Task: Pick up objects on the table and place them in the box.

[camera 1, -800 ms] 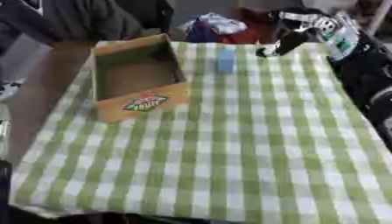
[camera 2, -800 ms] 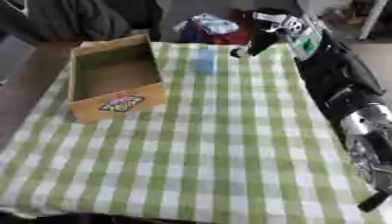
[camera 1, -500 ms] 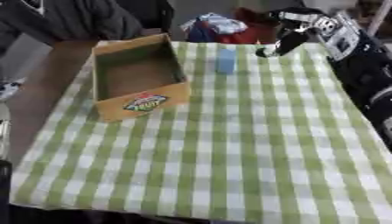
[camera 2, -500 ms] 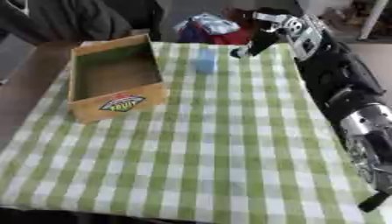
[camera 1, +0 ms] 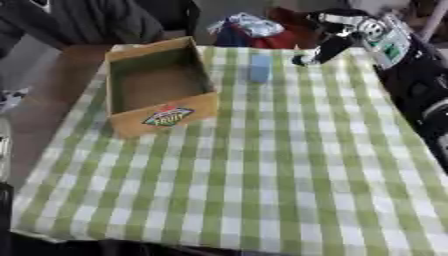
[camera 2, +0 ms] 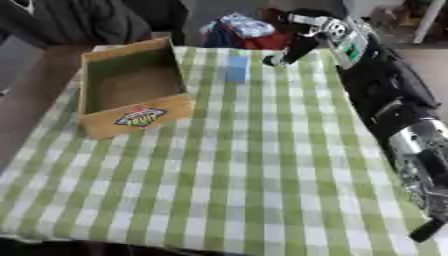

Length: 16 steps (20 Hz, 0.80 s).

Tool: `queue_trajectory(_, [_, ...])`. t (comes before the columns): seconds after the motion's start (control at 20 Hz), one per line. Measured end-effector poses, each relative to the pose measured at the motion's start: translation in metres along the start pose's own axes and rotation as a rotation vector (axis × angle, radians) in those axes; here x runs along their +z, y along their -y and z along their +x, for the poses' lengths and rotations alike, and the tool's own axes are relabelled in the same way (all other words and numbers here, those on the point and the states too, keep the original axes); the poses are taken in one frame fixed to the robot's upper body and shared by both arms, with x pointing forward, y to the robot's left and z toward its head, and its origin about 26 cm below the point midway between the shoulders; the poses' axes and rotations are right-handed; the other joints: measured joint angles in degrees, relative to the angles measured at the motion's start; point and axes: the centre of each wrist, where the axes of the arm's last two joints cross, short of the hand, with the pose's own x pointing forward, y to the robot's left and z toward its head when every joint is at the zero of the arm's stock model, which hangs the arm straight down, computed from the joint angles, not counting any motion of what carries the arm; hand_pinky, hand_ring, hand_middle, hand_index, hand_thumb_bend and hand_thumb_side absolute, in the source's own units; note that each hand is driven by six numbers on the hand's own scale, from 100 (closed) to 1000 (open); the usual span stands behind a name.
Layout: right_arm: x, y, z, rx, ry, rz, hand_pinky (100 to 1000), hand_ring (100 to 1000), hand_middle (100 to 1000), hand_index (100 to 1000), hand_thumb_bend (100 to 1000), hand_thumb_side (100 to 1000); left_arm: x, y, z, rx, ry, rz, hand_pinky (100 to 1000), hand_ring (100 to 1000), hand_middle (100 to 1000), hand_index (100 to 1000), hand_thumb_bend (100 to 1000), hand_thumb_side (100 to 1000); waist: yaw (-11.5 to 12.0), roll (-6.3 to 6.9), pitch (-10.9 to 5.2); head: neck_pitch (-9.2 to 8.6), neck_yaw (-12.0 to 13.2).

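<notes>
Little has shifted since the earlier frames: our right hand (camera 1: 325, 42) has stayed at the far right of the table, its dark fingers (camera 2: 282, 58) still pointing left, nearly level, over the green checked cloth (camera 1: 262, 165), and the blue block (camera 1: 260, 68) has kept its place. We cannot tell whether those fingers are curled or straight; they hold nothing that we can see. The blue block stands upright on the cloth just to the left of the hand, near it but apart, with a strip of cloth between them. Farther left of the hand, beyond the block, sits the open cardboard box (camera 1: 163, 114), its near wall bearing a coloured label (camera 2: 136, 117); we see nothing inside it. Behind the hand, past the far table edge, lies a heap of red and blue fabric (camera 2: 244, 29). From the hand, our right arm (camera 2: 385, 95) runs back along the right side of the table. Our left hand is out of sight in both views.
</notes>
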Motion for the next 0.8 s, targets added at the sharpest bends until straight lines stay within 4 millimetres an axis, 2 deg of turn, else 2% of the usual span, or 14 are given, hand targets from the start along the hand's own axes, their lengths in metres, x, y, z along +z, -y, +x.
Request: queue_trajectory(0.8, [-0.004,0.005,0.011,0.038,0.013,-0.026,799,969,1000,1000,443,285,-0.003,0.007,0.006,0.043,0.036,-0.002,649,596,625,816,197,643,2.8,0.09,2.4,0.0,-1.9])
